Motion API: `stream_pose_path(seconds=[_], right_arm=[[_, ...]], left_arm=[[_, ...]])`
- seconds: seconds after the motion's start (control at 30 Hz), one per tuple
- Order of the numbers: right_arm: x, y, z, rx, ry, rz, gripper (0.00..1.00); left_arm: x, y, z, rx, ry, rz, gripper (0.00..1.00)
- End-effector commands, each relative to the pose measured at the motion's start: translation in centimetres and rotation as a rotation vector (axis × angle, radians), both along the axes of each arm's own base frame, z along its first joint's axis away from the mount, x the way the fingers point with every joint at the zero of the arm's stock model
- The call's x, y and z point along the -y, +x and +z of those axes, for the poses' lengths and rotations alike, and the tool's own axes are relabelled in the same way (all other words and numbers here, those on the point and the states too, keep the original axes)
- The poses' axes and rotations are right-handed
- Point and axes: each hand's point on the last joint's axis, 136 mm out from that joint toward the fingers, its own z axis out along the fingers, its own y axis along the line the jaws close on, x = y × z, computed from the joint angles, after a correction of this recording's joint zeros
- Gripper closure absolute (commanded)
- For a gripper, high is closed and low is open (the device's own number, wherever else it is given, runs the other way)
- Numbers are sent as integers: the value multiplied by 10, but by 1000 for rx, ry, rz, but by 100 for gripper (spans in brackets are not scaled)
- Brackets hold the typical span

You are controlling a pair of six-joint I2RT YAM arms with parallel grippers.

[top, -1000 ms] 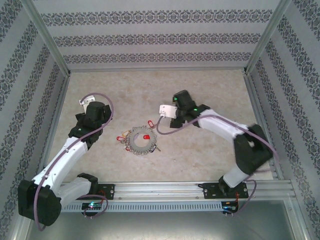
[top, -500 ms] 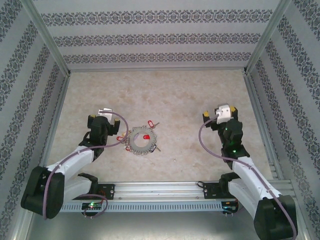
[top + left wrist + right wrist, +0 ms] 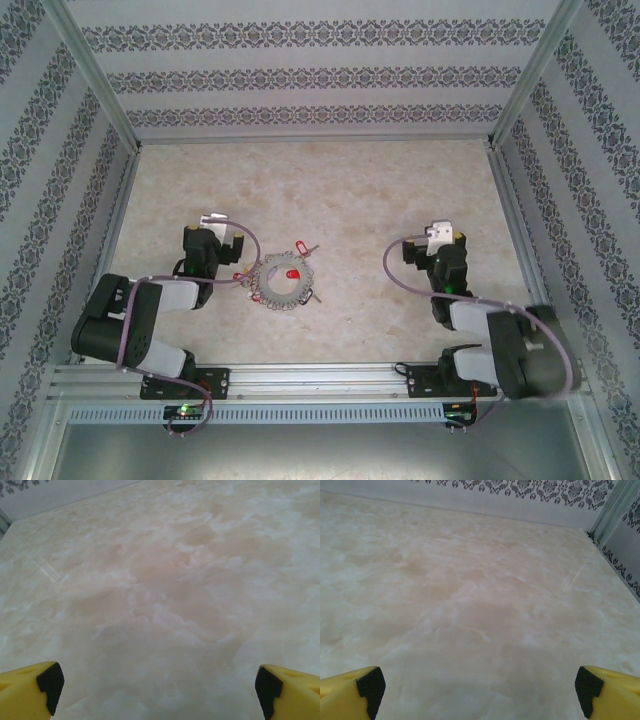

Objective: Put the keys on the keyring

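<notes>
Keyring [image 3: 283, 281] lies flat on the table [image 3: 360, 190], left of centre, between the two arms. Loose keys [image 3: 303, 248] with a red tag sit at its far right rim; too small to tell whether they touch it. Judgement: the keys are light, stiff, thin metal, probably slippery and prone to skid, so pinch them by the tag or the head. The ring looks heavier, with a floppy fringe; steady it by its rim. Left gripper [image 3: 214, 235], just beside the ring, is spread wide and empty, its fingertips [image 3: 30, 690] over bare table. Right gripper [image 3: 437, 241], well apart to the right, is likewise wide and empty.
</notes>
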Motion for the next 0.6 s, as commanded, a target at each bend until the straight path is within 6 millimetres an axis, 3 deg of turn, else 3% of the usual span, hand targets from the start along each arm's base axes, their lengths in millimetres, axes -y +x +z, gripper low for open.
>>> stream_pose_path(seconds=[0.0,0.03,0.07,0.13,0.27,0.57], right_arm=[[8,30,18,112,41,-65,2],[5,39,19,143,40,-52,2],[6,39,13,116,42,-55,2],[12,40,10,39,59,-78,2],[21,50,11,21,108,-94,2],[21,50,11,31,112,-90,2]], left_arm=[[-20,14,18,111,-129,71,1],[-29,16,8,116,-159,92,1],[-32,21,13,147,-160,97,1],[-31,20,3,63,-165,101,1],[-35,21,8,96,-166,120,1],[-34,21,7,88,-167,119,1]])
